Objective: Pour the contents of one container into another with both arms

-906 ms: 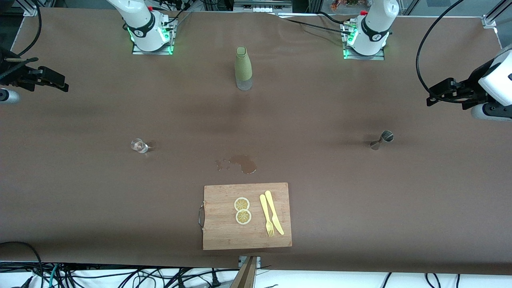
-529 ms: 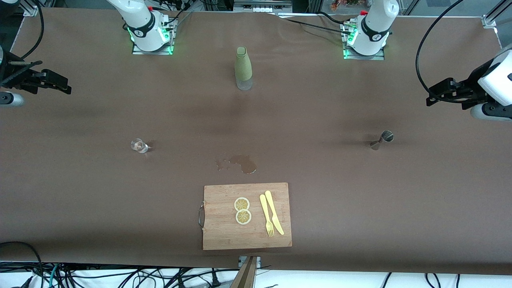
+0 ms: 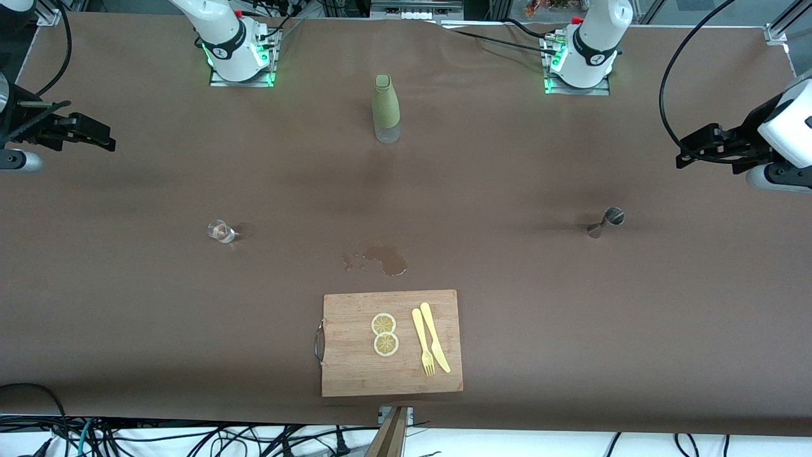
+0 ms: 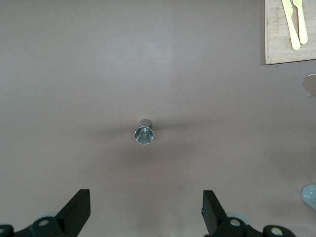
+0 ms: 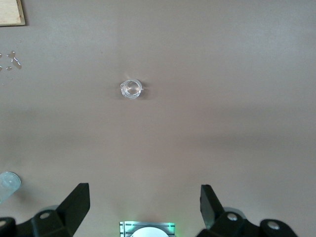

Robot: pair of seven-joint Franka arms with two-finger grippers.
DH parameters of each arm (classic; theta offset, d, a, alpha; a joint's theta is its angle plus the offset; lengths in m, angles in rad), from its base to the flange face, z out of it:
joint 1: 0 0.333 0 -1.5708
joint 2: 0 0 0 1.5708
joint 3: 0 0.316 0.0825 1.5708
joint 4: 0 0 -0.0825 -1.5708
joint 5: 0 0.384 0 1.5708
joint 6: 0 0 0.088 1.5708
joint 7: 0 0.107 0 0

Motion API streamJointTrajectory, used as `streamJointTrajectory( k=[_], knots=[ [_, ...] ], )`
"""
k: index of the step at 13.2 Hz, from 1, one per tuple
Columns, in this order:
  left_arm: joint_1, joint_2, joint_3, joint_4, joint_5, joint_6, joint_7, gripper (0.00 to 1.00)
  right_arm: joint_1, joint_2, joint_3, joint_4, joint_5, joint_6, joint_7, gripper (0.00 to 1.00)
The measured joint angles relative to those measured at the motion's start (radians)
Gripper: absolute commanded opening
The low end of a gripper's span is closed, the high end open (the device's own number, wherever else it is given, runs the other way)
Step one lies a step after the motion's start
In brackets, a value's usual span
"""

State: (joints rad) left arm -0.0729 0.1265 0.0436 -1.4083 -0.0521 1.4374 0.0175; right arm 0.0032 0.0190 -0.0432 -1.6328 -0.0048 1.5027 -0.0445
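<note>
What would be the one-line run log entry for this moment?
left gripper: open, above metal jigger | right gripper: open, above small glass | bottle: upright, untouched | pour: not started

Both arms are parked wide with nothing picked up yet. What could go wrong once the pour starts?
The small clear glass and the metal jigger are narrow targets, so liquid may miss; a spill already wets the table. Both are light and could tip under the open left gripper or open right gripper.

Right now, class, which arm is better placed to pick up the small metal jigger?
Left. The left tool, open, hangs at the jigger's end of the table; the right tool, also open, is at the glass's end.
</note>
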Motion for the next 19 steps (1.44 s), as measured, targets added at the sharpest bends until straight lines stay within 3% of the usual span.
streamJointTrajectory(
  k=[6, 12, 19],
  knots=[
    [0.0, 0.001, 0.001, -0.001, 0.0, -0.002, 0.012, 1.0, -0.001, 0.002, -0.002, 0.0, 0.007, 0.001, 0.0, 0.99],
    [0.007, 0.014, 0.044, -0.006, -0.012, -0.002, 0.299, 1.0, 0.0, 0.002, -0.001, 0.003, 0.008, 0.002, 0.001, 0.99],
    [0.028, 0.025, 0.227, -0.054, -0.278, -0.004, 0.734, 1.0, 0.002, 0.002, 0.001, 0.004, 0.008, 0.002, 0.001, 0.99]
  ],
)
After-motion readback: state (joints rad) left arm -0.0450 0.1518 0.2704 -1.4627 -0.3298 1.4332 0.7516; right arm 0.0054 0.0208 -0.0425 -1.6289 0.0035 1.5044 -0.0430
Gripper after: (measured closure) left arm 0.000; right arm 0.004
